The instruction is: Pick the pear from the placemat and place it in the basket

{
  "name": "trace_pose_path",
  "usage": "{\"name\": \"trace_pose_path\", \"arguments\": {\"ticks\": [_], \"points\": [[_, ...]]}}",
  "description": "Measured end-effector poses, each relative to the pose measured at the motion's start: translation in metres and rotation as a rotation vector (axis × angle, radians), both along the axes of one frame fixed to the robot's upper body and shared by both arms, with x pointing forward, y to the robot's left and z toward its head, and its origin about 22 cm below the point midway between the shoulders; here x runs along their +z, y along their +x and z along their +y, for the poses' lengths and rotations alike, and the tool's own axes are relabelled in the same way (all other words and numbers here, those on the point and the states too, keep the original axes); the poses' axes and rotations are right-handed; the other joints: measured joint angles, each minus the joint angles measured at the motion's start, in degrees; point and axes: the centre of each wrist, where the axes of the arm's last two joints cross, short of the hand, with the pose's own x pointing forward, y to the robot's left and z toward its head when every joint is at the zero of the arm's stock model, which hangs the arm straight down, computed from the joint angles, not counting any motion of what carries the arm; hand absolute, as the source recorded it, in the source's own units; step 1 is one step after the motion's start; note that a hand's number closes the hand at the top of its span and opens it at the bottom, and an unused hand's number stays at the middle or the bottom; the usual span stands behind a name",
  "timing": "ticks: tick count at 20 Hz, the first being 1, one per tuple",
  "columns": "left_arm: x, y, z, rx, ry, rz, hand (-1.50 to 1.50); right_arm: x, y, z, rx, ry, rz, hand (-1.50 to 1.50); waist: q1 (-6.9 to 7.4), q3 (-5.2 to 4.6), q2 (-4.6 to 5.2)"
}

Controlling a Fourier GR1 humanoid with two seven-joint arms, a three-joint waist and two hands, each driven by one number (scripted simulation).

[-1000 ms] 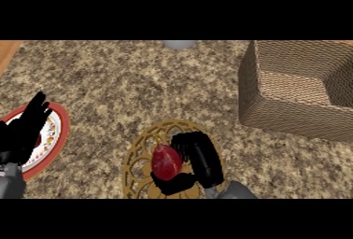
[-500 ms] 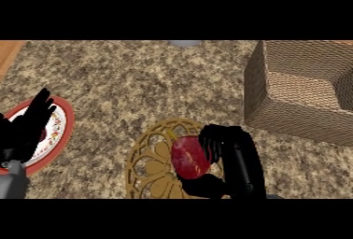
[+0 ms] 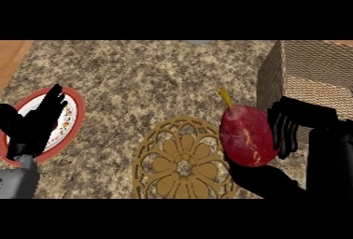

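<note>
A red pear (image 3: 246, 135) with a yellow stem hangs above the counter, just right of the round golden placemat (image 3: 180, 161). My right hand (image 3: 293, 128) is shut on it, fingers curled round its right side and thumb under it. The woven basket (image 3: 310, 79) stands at the right edge, right behind the hand. At the left edge my left hand (image 3: 36, 123) rests open, fingers up, over a plate.
A round plate (image 3: 72, 122) with a red rim lies on the speckled counter at the left, partly under my left hand. A wooden strip (image 3: 12, 56) shows at the upper left corner. A grey object (image 3: 200, 42) peeks in at the top.
My right hand has lifted the pear off the placemat and carried it up and to the right, toward the basket. The left hand stays where it was.
</note>
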Motion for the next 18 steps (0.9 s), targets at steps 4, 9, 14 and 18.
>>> {"name": "trace_pose_path", "arguments": {"ticks": [4,9,14,18], "points": [[0.008,0.007,-0.009,-0.016,-0.005,-0.01,0.0,0.018,0.01,-0.016,-0.104,-0.053,-0.024,1.5,0.78,0.07,0.26],[0.012,0.009,-0.005,-0.024,-0.012,-0.014,0.0,0.031,0.034,-0.051,-0.207,-0.058,0.008,1.5,1.3,0.13,0.48],[0.003,0.016,-0.008,-0.021,-0.01,-0.016,0.0,0.02,0.048,-0.09,-0.248,-0.075,0.045,1.5,1.29,0.17,0.59],[0.001,0.014,-0.008,-0.027,-0.008,-0.011,0.0,0.006,0.058,-0.115,-0.262,-0.077,0.054,1.5,1.48,0.18,0.59]]}}
